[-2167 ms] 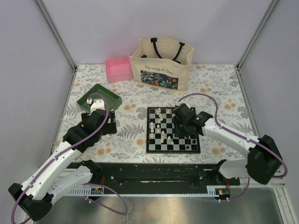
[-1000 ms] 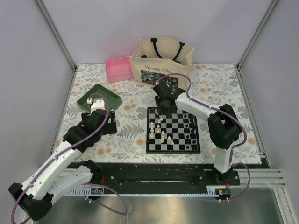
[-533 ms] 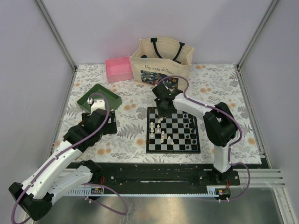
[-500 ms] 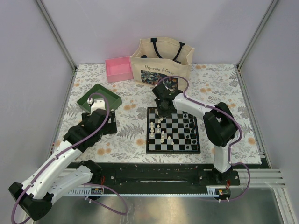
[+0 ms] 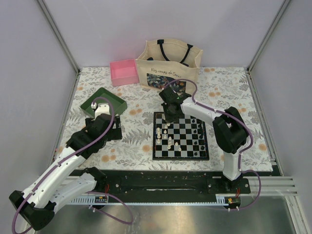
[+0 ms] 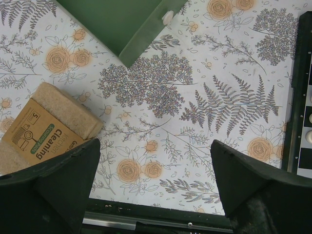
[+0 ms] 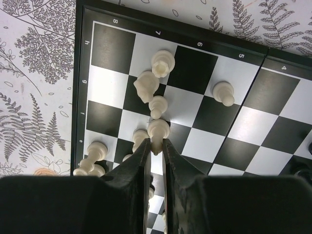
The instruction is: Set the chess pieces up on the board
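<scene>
Your right claw (image 7: 156,146) has swung across the small black-and-white checked board (image 7: 108,47) to its upper-left corner and pinched shut on a cream-white chess piece (image 7: 158,129) there; lifting it looks next. Your left claw (image 6: 155,168) gapes wide, empty, at frame left.

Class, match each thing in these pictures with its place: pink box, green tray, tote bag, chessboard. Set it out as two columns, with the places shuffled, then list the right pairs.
Things
1. pink box
2. green tray
3. tote bag
4. chessboard

Places
A. in the middle, with chess pieces on it
B. at the far edge, behind the chessboard
C. far left, right beside the tote bag
D. left side, nearer than the pink box

Pairs: 1-C, 2-D, 3-B, 4-A
</scene>
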You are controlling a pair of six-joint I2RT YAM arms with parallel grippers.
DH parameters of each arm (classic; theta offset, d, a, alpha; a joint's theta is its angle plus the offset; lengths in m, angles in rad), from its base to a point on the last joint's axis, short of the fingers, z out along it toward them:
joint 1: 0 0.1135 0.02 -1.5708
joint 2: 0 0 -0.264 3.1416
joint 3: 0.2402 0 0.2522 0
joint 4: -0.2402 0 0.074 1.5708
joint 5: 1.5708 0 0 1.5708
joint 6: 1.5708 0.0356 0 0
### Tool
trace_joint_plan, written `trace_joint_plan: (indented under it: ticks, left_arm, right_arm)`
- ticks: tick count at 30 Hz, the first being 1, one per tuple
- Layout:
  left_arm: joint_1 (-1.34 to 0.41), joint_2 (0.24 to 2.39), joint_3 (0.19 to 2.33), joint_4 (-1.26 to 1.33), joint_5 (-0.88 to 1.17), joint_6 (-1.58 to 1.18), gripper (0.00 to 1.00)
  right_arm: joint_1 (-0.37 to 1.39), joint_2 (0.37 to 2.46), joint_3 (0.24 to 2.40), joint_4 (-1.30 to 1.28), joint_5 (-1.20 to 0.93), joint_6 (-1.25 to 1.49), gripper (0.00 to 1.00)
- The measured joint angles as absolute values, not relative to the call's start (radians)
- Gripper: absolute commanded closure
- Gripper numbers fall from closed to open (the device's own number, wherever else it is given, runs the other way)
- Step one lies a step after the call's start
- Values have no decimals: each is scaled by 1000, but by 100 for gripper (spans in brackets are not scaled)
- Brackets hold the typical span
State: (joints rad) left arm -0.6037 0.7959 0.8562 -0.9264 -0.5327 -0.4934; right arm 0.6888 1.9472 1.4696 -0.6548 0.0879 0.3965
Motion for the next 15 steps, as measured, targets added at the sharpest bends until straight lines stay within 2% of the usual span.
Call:
trace_joint_plan:
  ticks: [15]
  left_arm:
    - [-604, 793, 856, -926, -532, -493, 1]
  right_arm:
    - [696, 1860, 1540, -678, 88, 396, 82]
